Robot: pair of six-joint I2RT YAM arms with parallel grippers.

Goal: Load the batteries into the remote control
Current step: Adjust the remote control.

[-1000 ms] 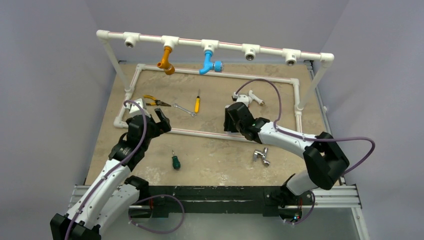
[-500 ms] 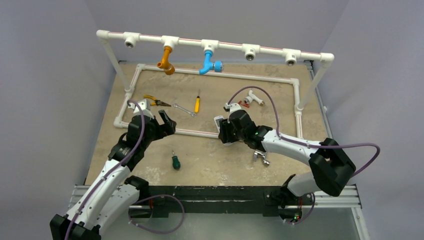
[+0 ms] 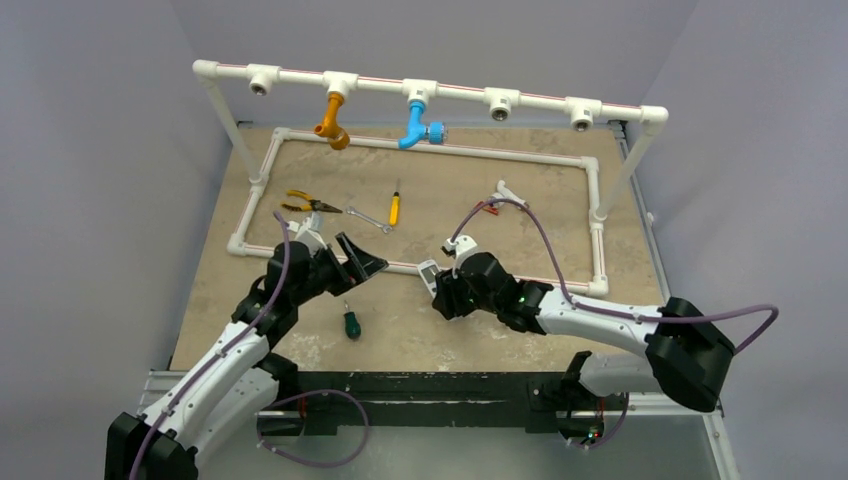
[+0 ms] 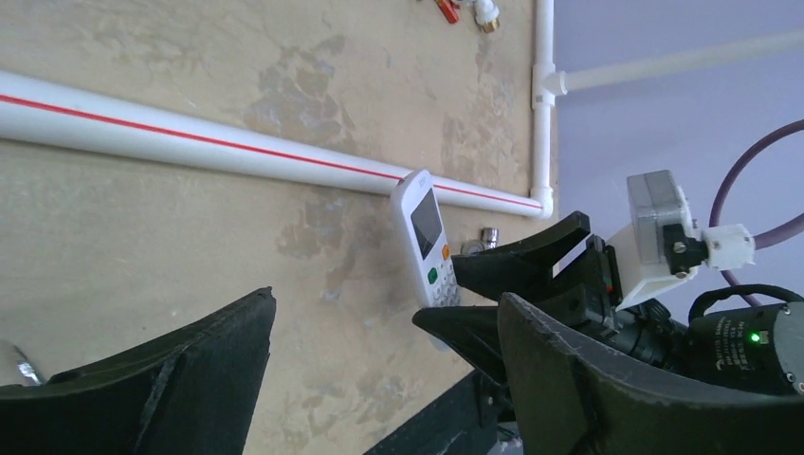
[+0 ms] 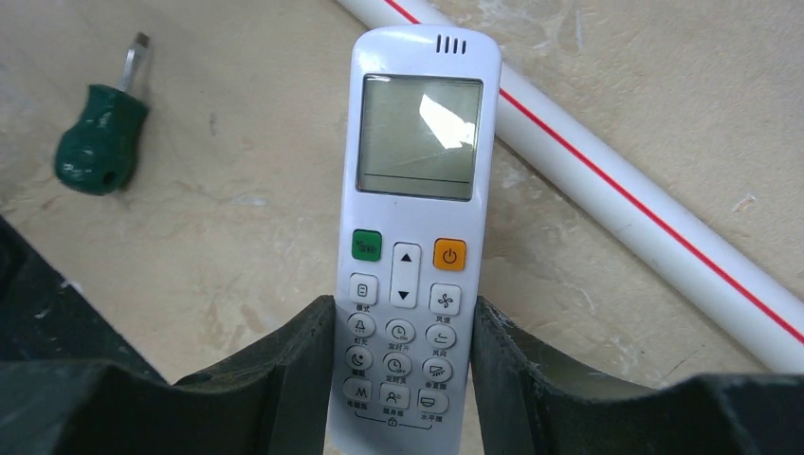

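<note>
My right gripper (image 3: 436, 288) is shut on the lower end of the white remote control (image 3: 428, 272), held face up just in front of the near white pipe (image 3: 395, 266). In the right wrist view the fingers (image 5: 294, 365) clamp both sides of the remote (image 5: 414, 204) at its button rows. My left gripper (image 3: 362, 262) is open and empty, just left of the remote, which shows ahead of it in the left wrist view (image 4: 426, 235). The red-orange batteries (image 3: 487, 209) lie at the back right beside a white T-fitting (image 3: 508, 192); they also show in the left wrist view (image 4: 443, 9).
A green-handled screwdriver (image 3: 351, 322) lies on the table in front of the left gripper and shows in the right wrist view (image 5: 99, 140). Pliers (image 3: 300, 203), a wrench (image 3: 368, 219) and a yellow screwdriver (image 3: 394, 208) lie inside the pipe frame. Orange (image 3: 333, 120) and blue taps (image 3: 416, 125) hang from the rail.
My right arm has carried the remote from the middle of the table, over the near pipe, to the front middle. My left gripper has moved right towards it, jaws open.
</note>
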